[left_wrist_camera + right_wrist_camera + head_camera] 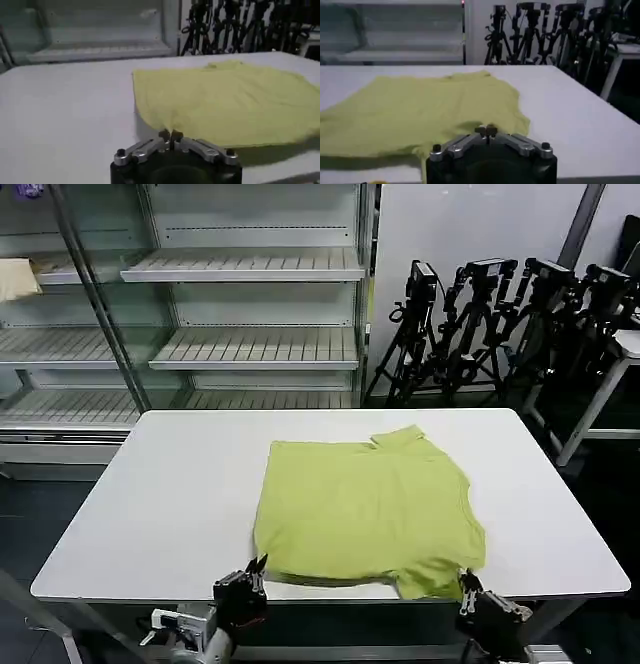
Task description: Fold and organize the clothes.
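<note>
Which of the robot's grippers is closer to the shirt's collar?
Right. The right gripper sits at the lime thin-fabric shirt's near right corner, the collar's side; the left gripper sits at the near left corner.

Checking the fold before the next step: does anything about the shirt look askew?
Yes. The lime shirt lies partly folded and lopsided: one sleeve pokes out at the far edge, and the other juts toward the right tool.
</note>
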Available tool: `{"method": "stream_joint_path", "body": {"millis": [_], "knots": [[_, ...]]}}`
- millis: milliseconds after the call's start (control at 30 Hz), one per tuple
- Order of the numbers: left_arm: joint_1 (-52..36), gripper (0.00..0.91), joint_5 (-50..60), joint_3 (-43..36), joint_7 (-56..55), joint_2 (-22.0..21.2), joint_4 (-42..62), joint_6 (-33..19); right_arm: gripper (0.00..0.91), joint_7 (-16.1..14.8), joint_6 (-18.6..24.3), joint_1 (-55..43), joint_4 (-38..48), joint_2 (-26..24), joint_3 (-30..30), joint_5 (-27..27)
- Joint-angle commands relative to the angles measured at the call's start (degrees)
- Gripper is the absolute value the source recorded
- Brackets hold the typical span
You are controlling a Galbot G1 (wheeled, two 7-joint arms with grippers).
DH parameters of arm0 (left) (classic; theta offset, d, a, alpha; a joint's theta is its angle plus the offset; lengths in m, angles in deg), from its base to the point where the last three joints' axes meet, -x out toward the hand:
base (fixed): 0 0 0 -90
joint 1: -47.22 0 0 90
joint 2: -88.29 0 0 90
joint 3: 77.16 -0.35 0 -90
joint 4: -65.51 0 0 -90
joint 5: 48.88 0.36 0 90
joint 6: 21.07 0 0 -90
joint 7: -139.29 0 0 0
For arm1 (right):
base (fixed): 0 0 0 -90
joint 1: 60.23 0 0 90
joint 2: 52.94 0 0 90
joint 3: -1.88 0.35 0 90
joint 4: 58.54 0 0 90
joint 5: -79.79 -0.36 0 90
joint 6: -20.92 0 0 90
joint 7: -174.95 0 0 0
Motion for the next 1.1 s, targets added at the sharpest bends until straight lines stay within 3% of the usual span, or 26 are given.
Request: {"method": "stream_joint_path", "body": {"millis": [33, 167, 600, 1100], "knots": [[0.39, 0.02, -1.54, 2.13, 0.06, 0.45, -3.77, -0.61, 0.0, -0.31, 0.54, -0.92, -1.67, 0.16, 1.97, -0.8], [-2.52, 0.02, -1.43, 1.66, 1.07, 0.45, -0.4, -3.23, 0.0, 0.1, 1.17, -7.18, 2.82, -1.98, 1.9, -2.36], [-15.52, 0.02, -1.05, -2.96, 1.81, -0.91, 13.26, -3.19, 0.0, 0.9, 0.18, -23.11, 17.98, -7.14, -2.84, -6.42], [-24.05, 0.02, 1.24, -6.68, 1.59, -3.26, 24.32, -2.45, 0.0, -0.12, -0.33, -32.8, 28.36, -8.0, -7.58, -4.92]]}}
